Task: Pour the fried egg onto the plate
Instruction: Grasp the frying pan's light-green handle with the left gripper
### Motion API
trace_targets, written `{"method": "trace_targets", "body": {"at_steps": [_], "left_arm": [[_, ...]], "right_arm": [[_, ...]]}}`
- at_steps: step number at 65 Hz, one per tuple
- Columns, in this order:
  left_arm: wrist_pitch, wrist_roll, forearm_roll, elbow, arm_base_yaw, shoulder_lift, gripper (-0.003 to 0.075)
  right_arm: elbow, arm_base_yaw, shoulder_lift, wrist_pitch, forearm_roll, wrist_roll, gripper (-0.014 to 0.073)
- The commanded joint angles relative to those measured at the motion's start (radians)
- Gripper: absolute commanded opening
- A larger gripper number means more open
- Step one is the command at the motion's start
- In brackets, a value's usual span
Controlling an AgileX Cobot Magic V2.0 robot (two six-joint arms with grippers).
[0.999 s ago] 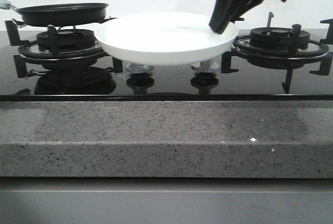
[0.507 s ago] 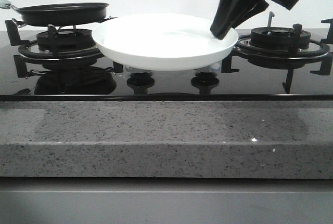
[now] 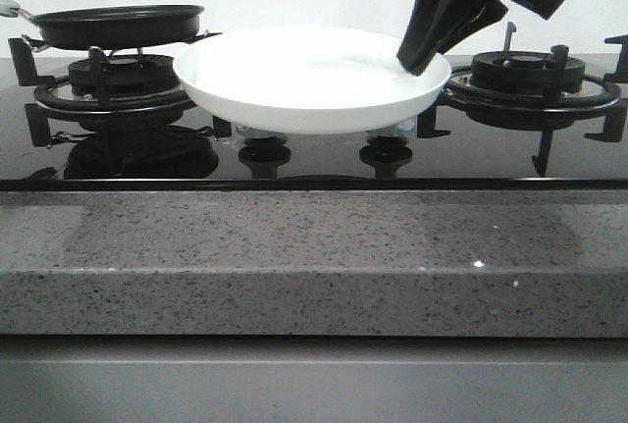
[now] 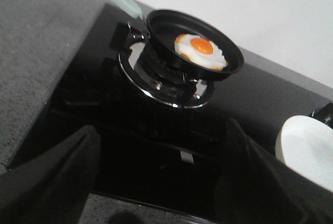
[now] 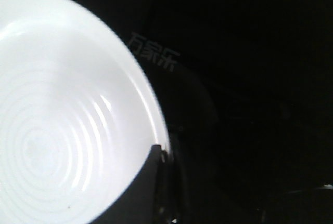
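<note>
The right arm is reaching down from the upper right, its black gripper (image 3: pixel 420 58) angling downward and leftward, jaws pinching closed on the plate (image 3: pixel 294 84) rim. The left gripper's two dark fingers (image 4: pixel 49 180) are hanging spread wide apart, holding nothing.

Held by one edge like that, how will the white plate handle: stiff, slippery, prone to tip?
The plate looks rigid and glossy, so probably slippery. The right gripper pinches only its rim, with the dish raised off the stove, so it could well sag or tilt away from the grip.
</note>
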Motion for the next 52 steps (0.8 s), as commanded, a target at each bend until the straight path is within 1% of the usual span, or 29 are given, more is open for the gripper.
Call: {"method": "trace_targets", "body": {"at_steps": [1, 6, 11, 17, 23, 26, 35, 42, 48, 52], "left_arm": [[0.011, -0.008, -0.043, -0.124, -0.008, 0.112, 0.0481], [0.053, -0.008, -0.043, -0.213, -0.008, 0.212, 0.0478], [0.077, -0.008, -0.043, -0.293, 0.006, 0.299, 0.0457], [0.112, -0.008, -0.043, -0.355, 0.059, 0.38, 0.043], [0.165, 0.003, -0.072, -0.415, 0.141, 0.454, 0.041], [0.2, 0.047, -0.129, -0.448, 0.189, 0.505, 0.04], [0.338, 0.221, -0.407, -0.538, 0.326, 0.634, 0.0396], [0.444, 0.338, -0.587, -0.601, 0.394, 0.741, 0.0396], [0.506, 0.39, -0.657, -0.654, 0.418, 0.823, 0.0396], [0.529, 0.391, -0.668, -0.706, 0.42, 0.888, 0.0396]], "right_arm": [[-0.021, -0.002, -0.057, -0.021, 0.044, -0.01, -0.0039], [-0.021, -0.002, -0.057, -0.021, 0.044, -0.01, -0.0039], [-0.021, -0.002, -0.057, -0.021, 0.044, -0.01, -0.0039], [-0.021, -0.002, -0.057, -0.021, 0.044, -0.01, -0.0039], [-0.021, -0.002, -0.057, -0.021, 0.044, -0.01, -0.0039], [-0.021, -0.002, -0.057, -0.021, 0.044, -0.01, -0.0039], [-0.021, -0.002, -0.057, -0.021, 0.044, -0.01, -0.0039], [-0.021, -0.002, -0.057, -0.021, 0.044, -0.01, -0.0039], [-0.021, -0.002, -0.057, -0.021, 0.044, -0.01, -0.0039], [-0.021, -0.002, -0.057, -0.021, 0.044, -0.01, -0.0039]]}}
